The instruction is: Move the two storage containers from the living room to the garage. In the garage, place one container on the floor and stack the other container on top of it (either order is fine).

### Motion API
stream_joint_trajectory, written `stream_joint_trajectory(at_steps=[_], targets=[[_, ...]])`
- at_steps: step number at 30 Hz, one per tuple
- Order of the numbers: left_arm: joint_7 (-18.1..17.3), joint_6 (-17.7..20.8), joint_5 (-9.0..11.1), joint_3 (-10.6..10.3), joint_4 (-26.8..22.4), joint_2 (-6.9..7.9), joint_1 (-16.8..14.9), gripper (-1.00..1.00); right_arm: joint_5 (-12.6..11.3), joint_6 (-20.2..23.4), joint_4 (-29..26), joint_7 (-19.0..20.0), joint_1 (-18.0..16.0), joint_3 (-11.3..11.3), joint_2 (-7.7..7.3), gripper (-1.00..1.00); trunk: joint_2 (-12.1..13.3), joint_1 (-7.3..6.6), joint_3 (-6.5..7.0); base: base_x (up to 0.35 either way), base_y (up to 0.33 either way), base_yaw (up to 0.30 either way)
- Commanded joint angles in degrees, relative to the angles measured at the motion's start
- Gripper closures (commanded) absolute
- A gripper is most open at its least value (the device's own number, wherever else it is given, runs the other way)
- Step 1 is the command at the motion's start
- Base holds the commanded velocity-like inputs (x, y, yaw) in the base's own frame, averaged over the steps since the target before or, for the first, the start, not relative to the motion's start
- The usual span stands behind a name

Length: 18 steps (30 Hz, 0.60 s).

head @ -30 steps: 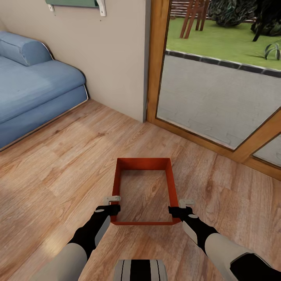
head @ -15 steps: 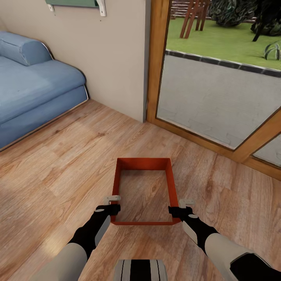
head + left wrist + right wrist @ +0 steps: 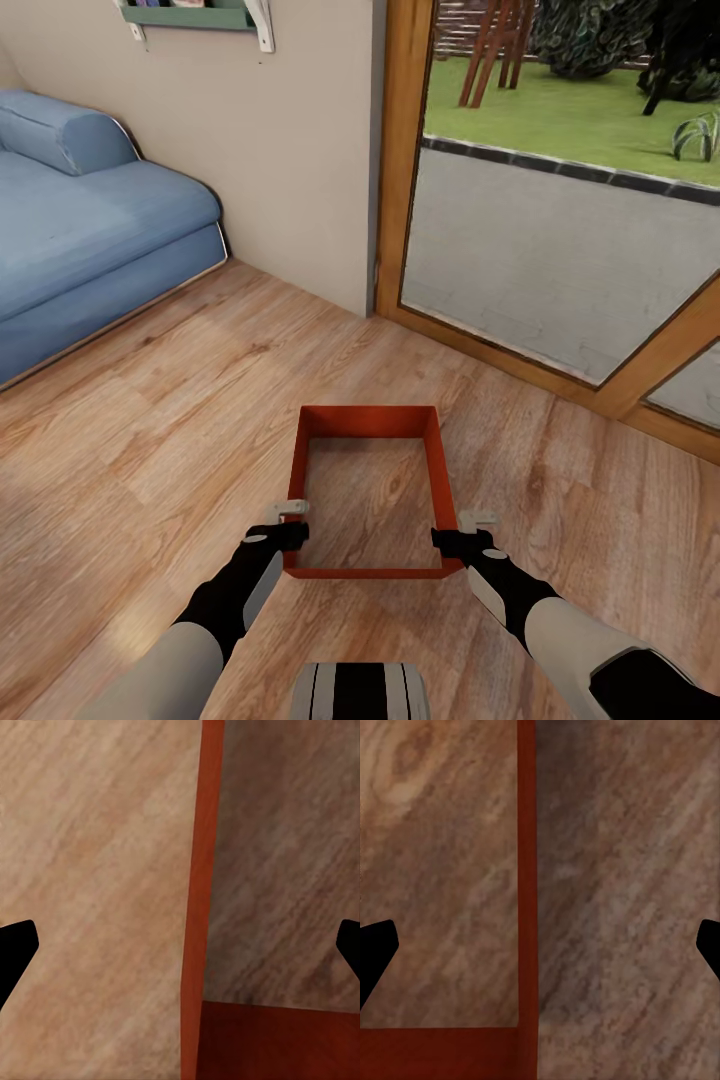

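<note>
A: What bounds the room around the bin?

B: The red-orange storage container (image 3: 369,490) sits on the light wood plank floor (image 3: 150,440) of the living room. A blue sofa (image 3: 90,225) lies far off toward the left, against a beige wall (image 3: 290,140) that carries a green shelf (image 3: 190,14) near the top. A wood-framed glass door (image 3: 560,230) runs along the far right, with paving and lawn behind the glass. Bare planks lie open on every side of the bin.

A: And the bin itself?

B: Rectangular, open-topped, with thin smooth walls; the floor grain shows through where its bottom would be. The long sides run away from the robot, the short near wall faces it.

A: How are the arms placed?

B: Both reach forward and down to the near corners. The left gripper (image 3: 290,522) straddles the left long wall; in the left wrist view that wall (image 3: 201,892) runs between the two dark fingertips (image 3: 15,952), which stand far apart and clear of it. The right gripper (image 3: 462,530) straddles the right wall (image 3: 526,870) likewise, its jaws spread wide, fingertips (image 3: 376,949) not touching the plastic.
</note>
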Motion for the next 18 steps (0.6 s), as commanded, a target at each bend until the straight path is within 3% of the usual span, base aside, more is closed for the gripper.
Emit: stream_joint_trajectory(at_steps=[1, 11, 12, 13, 18], targets=[[0.52, 0.21, 0.6, -0.33, -0.1, 0.04, -0.02, -1.0, -0.58, -0.2, 0.02, -0.27, 0.03, 0.51, -0.03, -1.0, 0.0, 1.77, -0.04, 0.0, 0.0, 0.0], [0.52, 0.29, 0.54, -0.29, -0.19, 0.12, -0.02, -1.0, -0.49, -0.13, 0.02, 0.01, 0.03, 0.51, -0.09, -1.0, 0.0, 1.77, -0.04, 0.0, 0.0, 0.0], [0.52, 0.29, 0.53, -0.27, -0.16, 0.12, -0.02, -1.0, -0.49, -0.12, 0.02, 0.08, 0.03, 0.51, -0.1, 1.0, 0.0, 1.77, -0.04, 0.0, 0.0, 0.0], [0.52, 0.3, 0.53, -0.23, -0.02, 0.12, -0.02, 1.0, -0.49, -0.1, 0.02, 0.21, 0.03, 0.51, -0.1, 1.0, 0.0, 1.77, -0.04, 0.0, 0.0, 0.0], [0.52, 0.3, 0.59, -0.27, -0.1, 0.11, -0.02, 1.0, -0.49, -0.15, 0.02, -0.11, 0.03, 0.51, -0.04, 1.0, 0.0, 1.77, -0.04, 0.0, 0.0, 0.0]])
